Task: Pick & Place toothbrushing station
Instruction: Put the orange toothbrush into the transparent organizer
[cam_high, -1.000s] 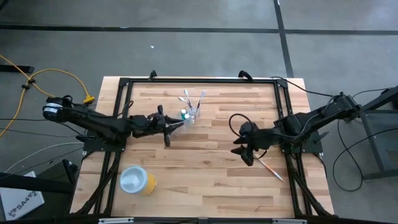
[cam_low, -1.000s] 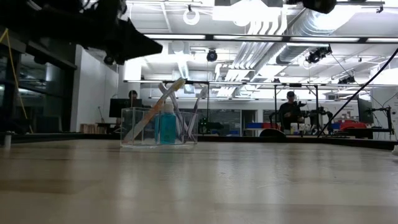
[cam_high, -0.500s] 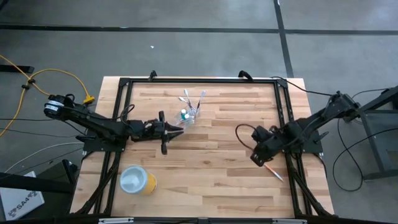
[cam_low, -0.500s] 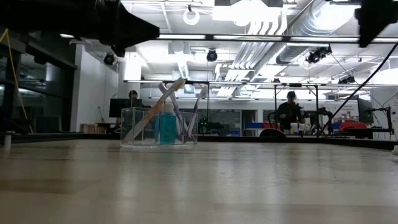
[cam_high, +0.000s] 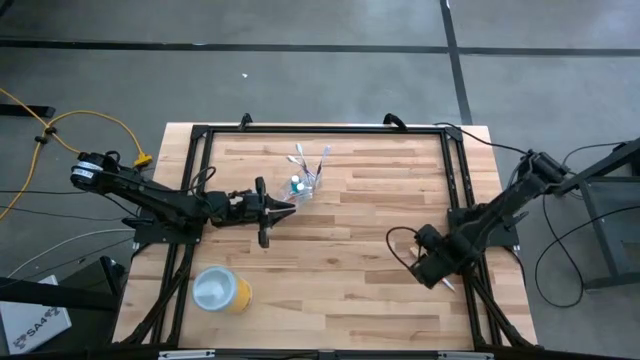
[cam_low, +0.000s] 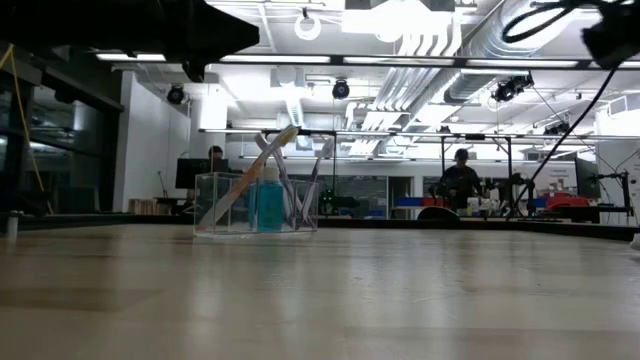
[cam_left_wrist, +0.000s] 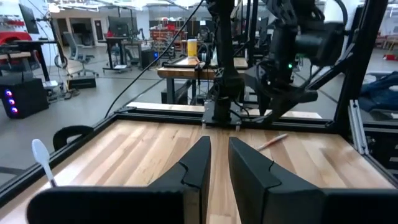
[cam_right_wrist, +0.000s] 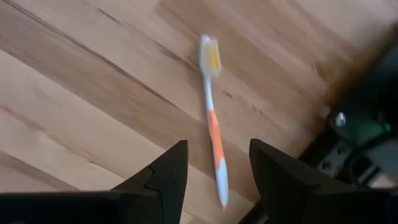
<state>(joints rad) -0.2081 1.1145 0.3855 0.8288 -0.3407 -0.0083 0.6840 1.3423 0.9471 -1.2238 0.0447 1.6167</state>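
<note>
One orange-and-white toothbrush (cam_right_wrist: 212, 118) lies flat on the wooden table (cam_high: 350, 290), directly below the right gripper (cam_high: 432, 268), whose fingers stand apart around empty air, holding nothing. Only the right wrist view shows its bristled head and full handle; from above the arm hides most of it. Just ahead of the left gripper (cam_high: 285, 209), whose fingers sit nearly together and empty, the clear cup (cam_low: 256, 204) stands upright with more toothbrushes and a blue tube (cam_low: 268, 202) inside. A yellow cup (cam_high: 221, 290) stands toward the near left of the table. The low view alone shows seated people (cam_low: 461, 182) at workbenches in the room beyond the table.
</note>
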